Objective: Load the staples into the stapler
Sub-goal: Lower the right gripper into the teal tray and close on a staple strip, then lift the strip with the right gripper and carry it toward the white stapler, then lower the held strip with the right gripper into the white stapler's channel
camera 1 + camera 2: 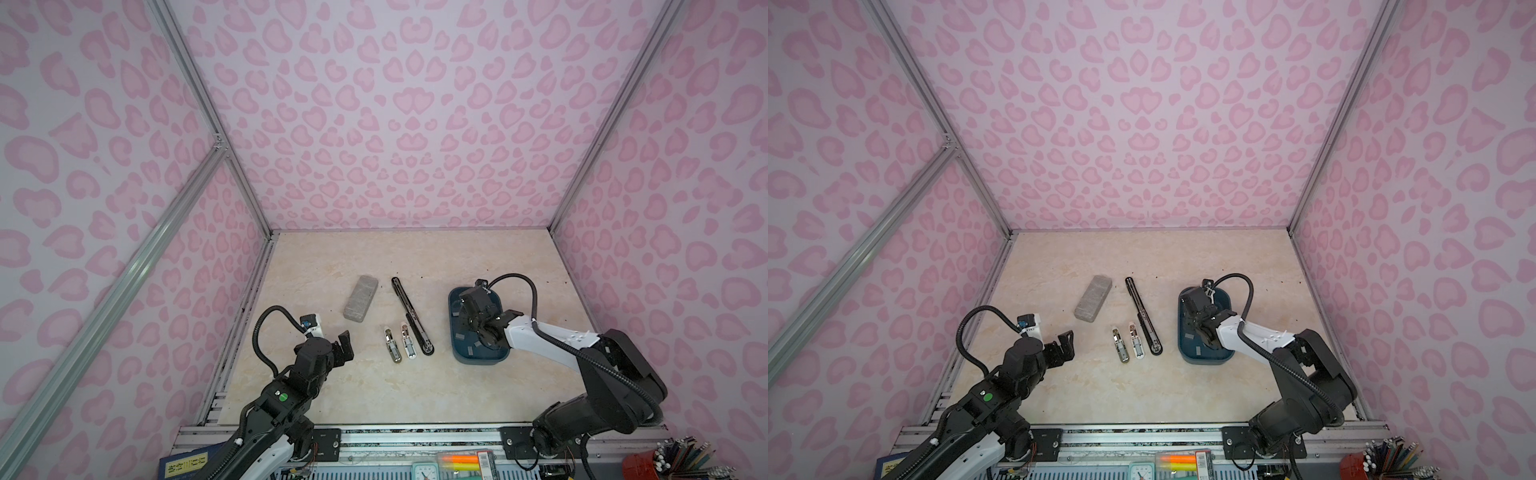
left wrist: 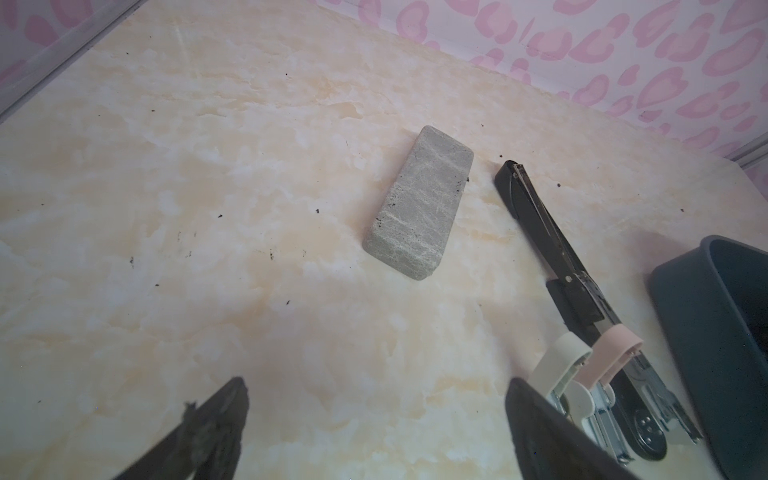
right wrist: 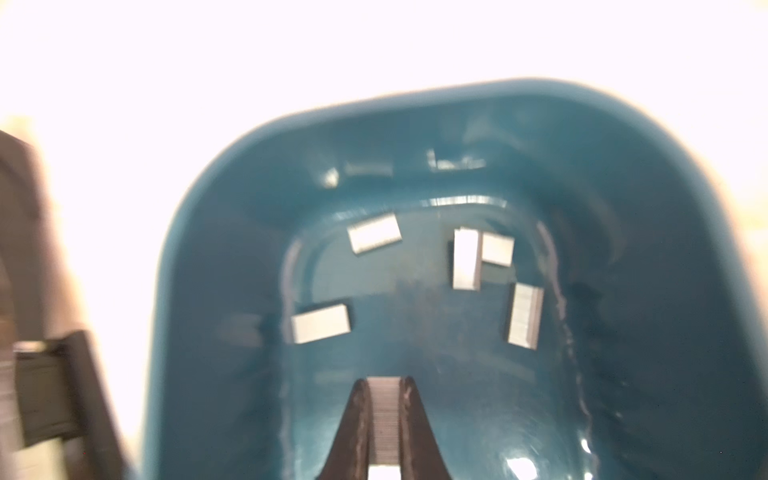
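Only the right wrist view shows the right tool clamped on one strip of staples inside the teal tray, with five more strips loose on its floor. In both top views the arm hides that grip. The left tool hovers above the counter, fingers apart. The black stapler lies opened flat between the tray and the grey block, with two small staplers just beside it. A yellow label at the front edge is unreadable.

A robot test booth: aluminium framing, pink-patterned walls, marbled tabletop.
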`<state>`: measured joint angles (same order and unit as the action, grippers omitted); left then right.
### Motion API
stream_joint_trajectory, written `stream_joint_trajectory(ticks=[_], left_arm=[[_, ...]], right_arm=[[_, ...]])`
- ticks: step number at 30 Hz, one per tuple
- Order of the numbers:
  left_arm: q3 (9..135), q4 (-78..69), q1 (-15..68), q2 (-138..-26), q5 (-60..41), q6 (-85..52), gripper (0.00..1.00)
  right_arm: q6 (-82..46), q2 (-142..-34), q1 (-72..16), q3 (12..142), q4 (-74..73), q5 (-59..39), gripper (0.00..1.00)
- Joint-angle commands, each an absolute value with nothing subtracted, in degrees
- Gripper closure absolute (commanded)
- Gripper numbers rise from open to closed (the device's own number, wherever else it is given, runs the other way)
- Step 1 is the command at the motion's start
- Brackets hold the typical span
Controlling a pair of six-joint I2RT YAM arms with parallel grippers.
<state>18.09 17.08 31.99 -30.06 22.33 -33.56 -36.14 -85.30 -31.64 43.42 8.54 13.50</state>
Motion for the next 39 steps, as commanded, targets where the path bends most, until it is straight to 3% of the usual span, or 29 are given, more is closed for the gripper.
stream_joint_trajectory(ticks=[1,11,24,31,39], left_arm=[[17.9,16.0,32.0,-29.5,21.9,-33.9,0.02],[17.6,16.3,32.0,-28.4,20.6,-33.8,0.02],[16.8,16.6,32.0,-25.6,19.3,-33.7,0.02],[16.5,16.9,32.0,-24.1,19.1,-33.8,0.03],[16.4,17.2,32.0,-23.5,19.3,-34.1,0.02]], right_arm=[[-35.2,-82.1,-32.4,42.9,8.6,14.5,0.91],[-30.9,-70.4,-40.8,40.6,5.8,15.8,0.9],[-29.8,-59.5,-44.0,33.4,-1.5,1.7,0.86],[-26.2,-60.8,-54.8,33.4,-3.8,10.7,0.85],[-23.3,-71.8,-63.4,36.0,-8.8,17.0,0.88]])
